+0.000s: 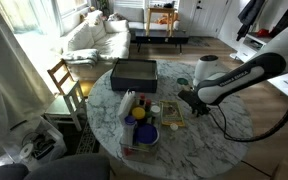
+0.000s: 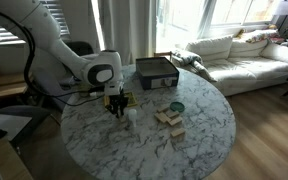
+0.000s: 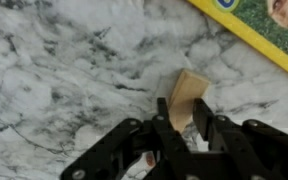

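Wrist view gives me the clearest read: the jaws are part open around a small wooden block [image 3: 190, 92], with a black finger [image 3: 163, 113] on each side. The pale block stands between them, leaning slightly. Under it is the marble table [image 3: 54, 70]. A printed card [image 3: 252, 24] with a yellow and green border lies flat just past the block, not touching it.

In both exterior views the arm [image 1: 242, 72] [image 2: 52, 52] reaches in over the round table, and the wrist hangs low over the top. I use the black box [image 1: 134, 72] [image 2: 156, 70] as my marker. The block is near that box but not beside it, further toward the middle of the table on the side the arm comes from. The block itself is too small for me to make out in those views.

In an exterior view a green round lid [image 2: 176, 105] and a pile of wooden pieces [image 2: 169, 119] lie near the black box, on the side away from the arm. In an exterior view a blue bowl [image 1: 141, 131] sits well apart from the black box, close to the opposite rim. Off the table, a white sofa [image 1: 96, 35] stands beyond the black box, and a wooden chair [image 1: 64, 78] stands by the rim nearest it
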